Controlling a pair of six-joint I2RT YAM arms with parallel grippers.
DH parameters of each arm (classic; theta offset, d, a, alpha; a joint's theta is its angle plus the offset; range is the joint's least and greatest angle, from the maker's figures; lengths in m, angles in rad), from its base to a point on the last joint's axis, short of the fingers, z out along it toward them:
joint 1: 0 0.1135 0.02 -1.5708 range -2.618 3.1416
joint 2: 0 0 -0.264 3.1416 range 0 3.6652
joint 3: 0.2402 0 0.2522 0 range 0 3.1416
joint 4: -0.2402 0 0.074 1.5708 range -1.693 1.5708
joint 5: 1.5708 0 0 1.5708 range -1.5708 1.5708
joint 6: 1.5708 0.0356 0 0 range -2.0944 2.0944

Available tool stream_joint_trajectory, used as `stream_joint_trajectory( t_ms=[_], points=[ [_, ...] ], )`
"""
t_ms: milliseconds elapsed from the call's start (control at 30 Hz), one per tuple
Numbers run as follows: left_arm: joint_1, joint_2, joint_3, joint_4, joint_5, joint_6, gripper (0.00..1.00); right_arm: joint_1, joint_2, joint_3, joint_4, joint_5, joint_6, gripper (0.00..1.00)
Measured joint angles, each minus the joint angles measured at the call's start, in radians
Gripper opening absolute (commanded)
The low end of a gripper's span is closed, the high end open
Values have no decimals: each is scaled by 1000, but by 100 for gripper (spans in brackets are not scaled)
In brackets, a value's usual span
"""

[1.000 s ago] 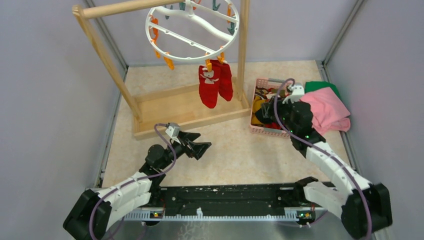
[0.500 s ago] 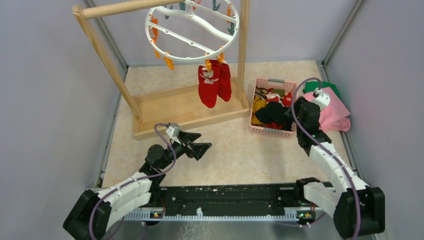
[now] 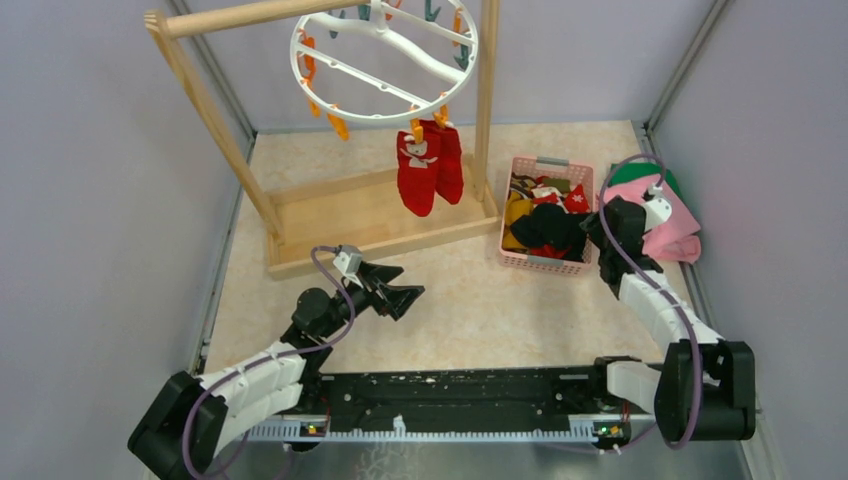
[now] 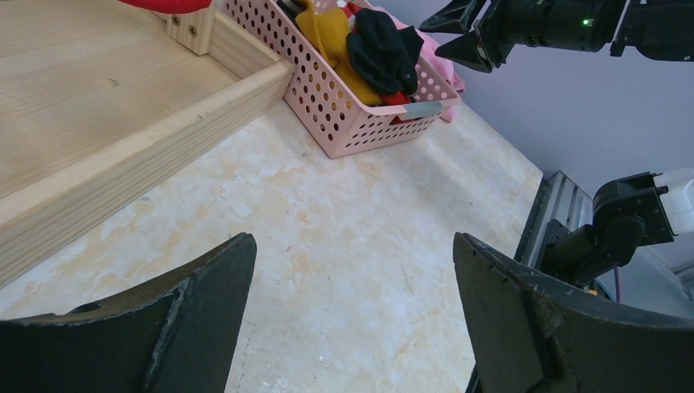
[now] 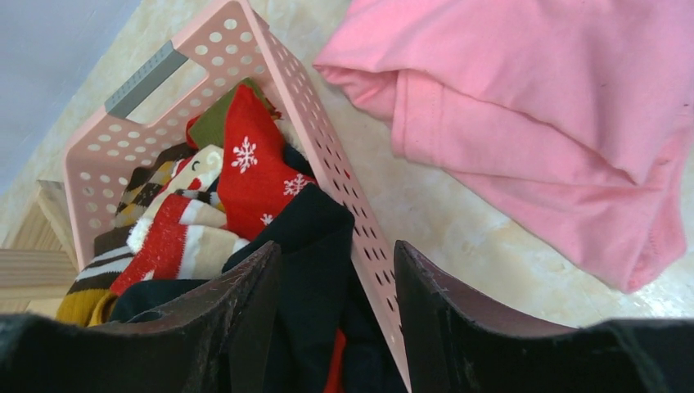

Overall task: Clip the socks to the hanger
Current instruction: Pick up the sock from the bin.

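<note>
The hanger point(image 3: 370, 75) hangs from the wooden rack point(image 3: 350, 215) at the bench's far left. Two red socks point(image 3: 430, 165) hang clipped under its near rim. The other socks lie heaped in a pink basket point(image 3: 530, 262) toward the far right edge, just beside the rack's right post: a red snowflake sock point(image 5: 254, 172), a red-white striped sock point(image 5: 176, 237), a yellow sock point(image 4: 327, 33) and a black sock point(image 5: 311, 246).

The right end effector point(image 5: 335, 254) stands partly parted at the basket's right wall, with the black sock and that wall between its fingers. Whether it pinches them cannot be told. A pink cloth point(image 5: 556, 106) lies just right of the basket.

The left end effector point(image 3: 405, 290) hovers wide apart and empty over the bench, near the rack's front rail.
</note>
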Motion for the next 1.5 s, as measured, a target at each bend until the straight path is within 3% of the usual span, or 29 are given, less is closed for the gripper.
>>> stream_joint_trajectory(
  t_ms=[367, 600, 700, 867, 1200, 1500],
  points=[
    [0, 23, 0, 30, 5, 0, 95, -2, 94, 0, 92, -47, 17, 45],
    [0, 39, 0, 35, 19, -3, 95, -2, 139, 0, 135, -48, 22, 32],
    [0, 39, 0, 35, 19, -5, 95, -2, 135, 0, 146, -43, 14, 21],
    [0, 43, 5, 35, 25, -8, 95, -2, 87, 0, 164, -40, 1, 11],
    [0, 60, 21, 42, 48, -8, 95, 9, -10, -33, 211, -39, -60, 0],
    [0, 63, 31, 42, 55, -8, 94, 70, -260, -35, 296, -36, -181, 0]
  ],
)
